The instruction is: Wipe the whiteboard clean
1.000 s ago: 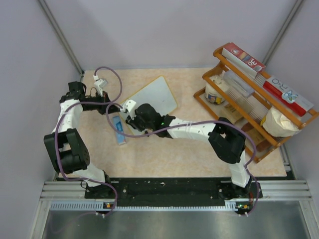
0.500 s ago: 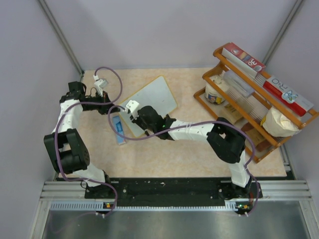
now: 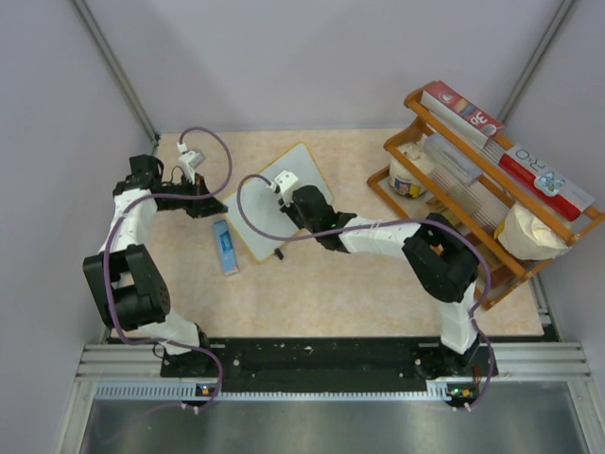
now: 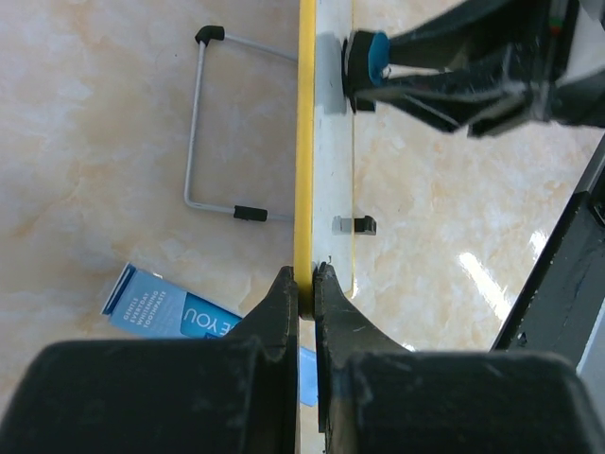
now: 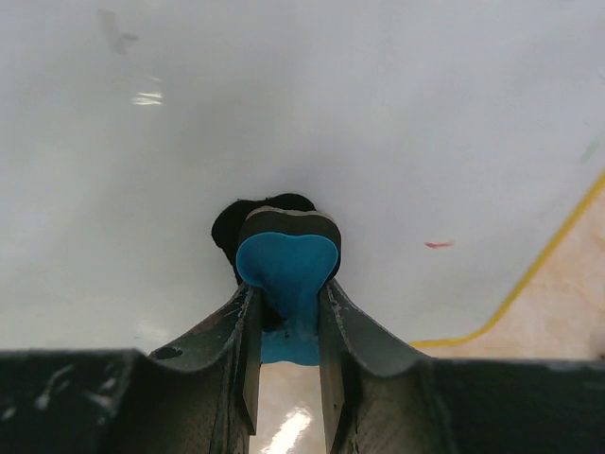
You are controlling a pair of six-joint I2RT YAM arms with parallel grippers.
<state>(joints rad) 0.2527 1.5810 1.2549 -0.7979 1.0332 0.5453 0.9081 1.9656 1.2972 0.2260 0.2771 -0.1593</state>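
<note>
The whiteboard (image 3: 262,225) lies tilted on the tan table at centre left, with a thin yellow frame. My left gripper (image 3: 217,201) is shut on the frame at the board's left edge; in the left wrist view both fingers pinch the yellow edge (image 4: 305,142) at the gripper (image 4: 304,281). My right gripper (image 3: 301,202) is over the board's middle, shut on the blue-black eraser (image 5: 286,263), which presses its dark pad on the white face (image 5: 284,104). The eraser also shows in the left wrist view (image 4: 365,59). A small red mark (image 5: 438,245) and a faint grey smudge (image 5: 114,30) are on the board.
A narrow blue marker box (image 3: 225,246) lies on the table just left of the board's near corner. The board's wire stand with black feet (image 4: 200,123) shows behind it. A wooden rack (image 3: 477,189) with boxes, a cup and a bag stands at the right.
My right gripper has slid the eraser from the board's near-left corner up and right to its middle. The left gripper has kept its hold on the frame.
</note>
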